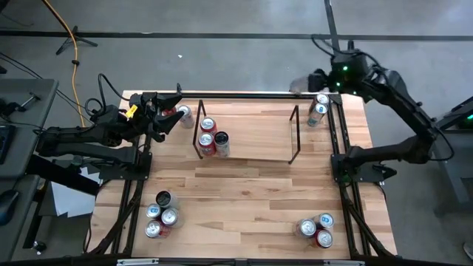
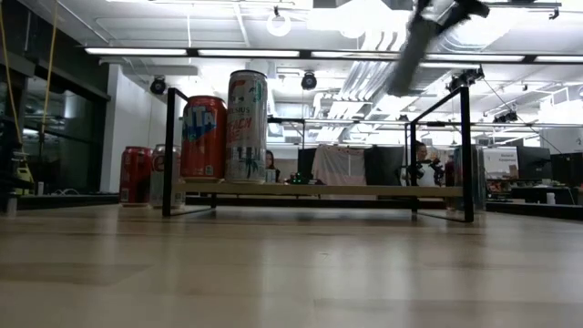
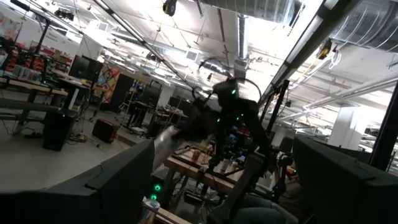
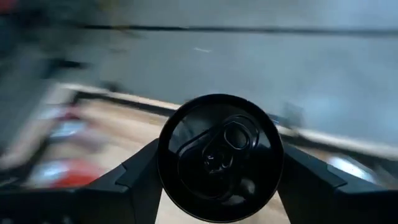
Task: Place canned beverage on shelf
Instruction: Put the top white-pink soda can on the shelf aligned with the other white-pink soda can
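We see the shelf (image 1: 247, 133) standing on the wooden tabletop (image 1: 251, 192) near its far edge, roughly centred. Three cans (image 1: 210, 139) already sit bunched at the shelf's left end; in the low view two of them, a red one (image 2: 203, 138) and a taller white one (image 2: 246, 127), stand upright and touching on the shelf's flat top. More cans surround it: two cans by the far left corner, just beside the left gripper (image 1: 164, 112); two cans (image 1: 319, 108) at the far right corner against the table's black rail; a cluster (image 1: 160, 216) near the front left corner; another cluster (image 1: 316, 230) near the front right corner.

The right gripper (image 4: 217, 165) is closed on a canned beverage (image 4: 219, 155): in its wrist view we look down on the can's dark top with the pull tab, a finger pressed against each side. In the high view the right arm's wrist (image 1: 347, 72) hangs above the far right corner, beyond the shelf's right end, with the two corner cans just beneath it. The held can is blurred there, so we cannot place it more exactly.

The left gripper waits at the far left corner; its fingers are parted wide.
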Motion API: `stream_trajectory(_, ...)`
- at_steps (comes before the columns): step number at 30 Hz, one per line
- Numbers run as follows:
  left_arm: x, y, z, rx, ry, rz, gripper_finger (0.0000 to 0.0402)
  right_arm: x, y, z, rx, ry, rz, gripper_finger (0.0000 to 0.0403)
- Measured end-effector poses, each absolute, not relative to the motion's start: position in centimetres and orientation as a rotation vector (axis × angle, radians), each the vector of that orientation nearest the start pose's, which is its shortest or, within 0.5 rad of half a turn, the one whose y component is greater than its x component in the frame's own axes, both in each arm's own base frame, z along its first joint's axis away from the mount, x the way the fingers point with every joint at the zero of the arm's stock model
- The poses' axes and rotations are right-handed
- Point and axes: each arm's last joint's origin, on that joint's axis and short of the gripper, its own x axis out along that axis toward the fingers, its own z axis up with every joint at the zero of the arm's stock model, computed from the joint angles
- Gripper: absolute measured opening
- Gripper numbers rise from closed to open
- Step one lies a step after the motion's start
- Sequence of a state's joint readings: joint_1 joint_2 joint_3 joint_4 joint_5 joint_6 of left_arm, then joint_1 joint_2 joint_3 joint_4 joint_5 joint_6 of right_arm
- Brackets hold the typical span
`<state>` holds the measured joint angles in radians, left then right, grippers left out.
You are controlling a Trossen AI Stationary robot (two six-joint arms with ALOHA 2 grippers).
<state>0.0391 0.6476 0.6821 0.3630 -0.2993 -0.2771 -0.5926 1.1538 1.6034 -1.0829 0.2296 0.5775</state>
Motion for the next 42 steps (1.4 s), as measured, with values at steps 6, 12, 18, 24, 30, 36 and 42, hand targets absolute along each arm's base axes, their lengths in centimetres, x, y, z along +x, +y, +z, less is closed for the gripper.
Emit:
stream_trajectory(6,14.0,1.4,36.8,-0.307,-0.439,0.29,0.0337,21.2,-9.6,43.7,0.558,0.562,-0.499,0.0242)
stream_trajectory(12,14.0,1.5,36.8,-0.311,-0.441,0.307,0.0337,28.6,-7.4,39.8,0.446,0.793,-0.212,0.0242)
stream_trajectory(18,14.0,1.5,36.8,-0.311,-0.441,0.307,0.0337,33.3,-6.3,36.5,0.292,0.938,-0.093,0.0248)
stream_trajectory(24,13.9,1.5,36.8,-0.33,-0.444,0.303,0.0337,35.3,-6.8,33.6,0.25,1.07,-0.075,0.0248)
stream_trajectory(30,13.9,1.5,36.8,-0.335,-0.445,0.301,0.0337,36.0,-7.0,32.3,0.14,1.116,-0.053,0.0248)
stream_trajectory(36,13.9,1.5,36.8,-0.336,-0.445,0.302,0.0337,35.9,-7.0,32.5,0.121,1.111,-0.042,0.0248)
stream_trajectory(42,14.0,1.5,36.8,-0.336,-0.445,0.302,0.0337,36.4,-7.1,31.8,0.091,1.126,-0.024,0.0248)
